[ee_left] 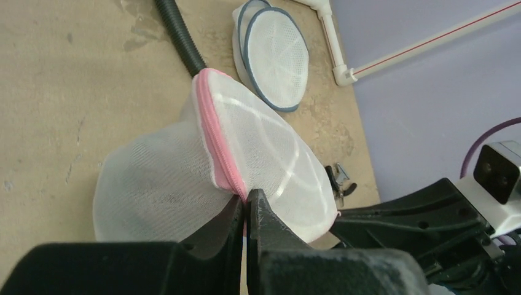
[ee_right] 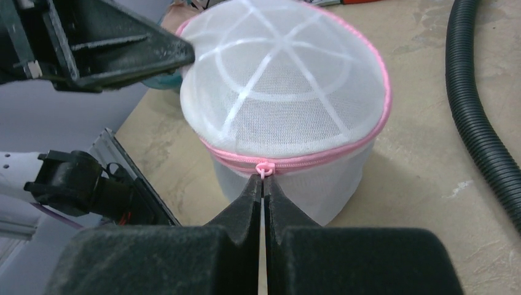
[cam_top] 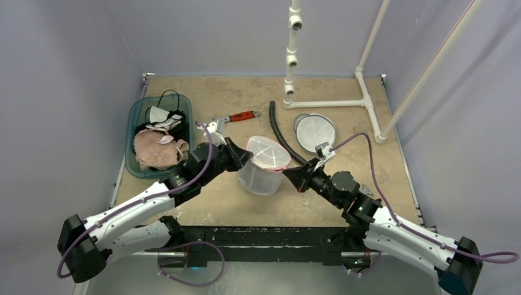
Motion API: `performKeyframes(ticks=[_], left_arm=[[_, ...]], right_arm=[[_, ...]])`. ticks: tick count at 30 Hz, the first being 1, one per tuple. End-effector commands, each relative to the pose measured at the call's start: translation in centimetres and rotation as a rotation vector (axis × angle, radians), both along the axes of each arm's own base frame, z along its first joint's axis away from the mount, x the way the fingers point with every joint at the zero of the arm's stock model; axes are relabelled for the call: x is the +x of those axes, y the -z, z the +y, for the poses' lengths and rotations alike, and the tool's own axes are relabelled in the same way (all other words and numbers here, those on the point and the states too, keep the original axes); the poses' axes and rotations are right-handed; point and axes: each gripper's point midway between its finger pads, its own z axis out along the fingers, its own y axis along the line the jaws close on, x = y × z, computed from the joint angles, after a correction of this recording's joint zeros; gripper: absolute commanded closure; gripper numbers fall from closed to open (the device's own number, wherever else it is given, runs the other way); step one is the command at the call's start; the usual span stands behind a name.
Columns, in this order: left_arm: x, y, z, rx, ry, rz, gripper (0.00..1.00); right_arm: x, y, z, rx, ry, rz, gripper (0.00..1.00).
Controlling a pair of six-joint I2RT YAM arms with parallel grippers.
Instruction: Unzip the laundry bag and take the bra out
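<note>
A white mesh laundry bag with a pink zipper stands at the table's middle, zipped round its rim. My left gripper is shut on the bag's pink zipper edge at its left side. My right gripper is shut on the pink zipper pull at the bag's near-right side. The bag also shows in the left wrist view and the right wrist view. The bra inside the bag is hidden by the mesh.
A teal bin with beige and black-and-white garments stands at the left. A second round mesh bag with a blue rim, a black hose, a red-handled wrench and a white pipe frame lie behind.
</note>
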Motion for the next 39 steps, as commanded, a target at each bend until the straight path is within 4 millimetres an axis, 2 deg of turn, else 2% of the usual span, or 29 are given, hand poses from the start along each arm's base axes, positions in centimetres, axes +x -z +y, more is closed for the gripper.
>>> performKeyframes(ticks=[1, 2, 3, 4, 5, 7, 11, 13, 17, 21, 24, 29, 33, 39], left_arm=[[2.9, -2.7, -0.3, 0.100, -0.021, -0.143, 0.93], [3.0, -1.3, 0.2, 0.126, -0.049, -0.104, 0.83], [2.7, -0.4, 0.3, 0.118, -0.051, -0.086, 0.65], [2.3, 0.3, 0.5, 0.091, -0.058, -0.063, 0.53], [1.9, 0.7, 0.9, 0.067, -0.069, -0.047, 0.45], [1.1, 0.7, 1.8, 0.013, -0.094, -0.033, 0.39], [-1.2, 0.6, 3.2, -0.097, -0.122, 0.038, 0.36], [-2.3, 0.8, 3.2, -0.160, -0.113, 0.085, 0.36], [-4.0, 0.8, 0.5, -0.287, -0.042, 0.177, 0.35], [-4.9, 0.1, -3.3, -0.325, 0.005, 0.168, 0.35], [-4.9, 0.5, -5.4, -0.304, 0.004, 0.157, 0.36], [-3.7, 1.2, -6.9, -0.313, -0.027, 0.159, 0.37], [-2.8, 2.6, -7.2, -0.276, -0.079, 0.181, 0.39], [-1.5, 2.8, -6.8, -0.279, -0.143, 0.160, 0.45]], right_arm=[[-0.6, 0.3, 0.4, 0.009, -0.046, -0.024, 1.00], [-0.7, 0.7, 0.5, 0.006, -0.050, -0.019, 1.00], [-0.7, 0.9, 0.7, 0.006, -0.056, -0.017, 1.00], [-0.8, 1.2, 0.8, 0.003, -0.062, -0.012, 1.00], [-0.7, 1.4, 1.0, 0.000, -0.065, -0.011, 1.00], [-0.7, 1.9, 1.1, -0.005, -0.068, -0.005, 1.00], [-0.4, 2.3, 1.2, -0.017, -0.061, -0.004, 1.00], [-0.4, 2.3, 1.3, -0.014, -0.059, -0.007, 1.00], [-0.2, 2.5, 1.5, -0.016, -0.061, -0.008, 1.00], [-0.1, 2.6, 1.7, -0.017, -0.065, -0.006, 1.00], [-0.1, 2.7, 1.7, -0.031, -0.066, -0.007, 1.00], [-0.3, 2.9, 1.6, -0.046, -0.074, -0.003, 1.00], [-0.6, 2.5, 1.6, -0.041, -0.087, -0.011, 1.00], [-1.0, 2.6, 1.9, -0.053, -0.122, -0.014, 1.00]])
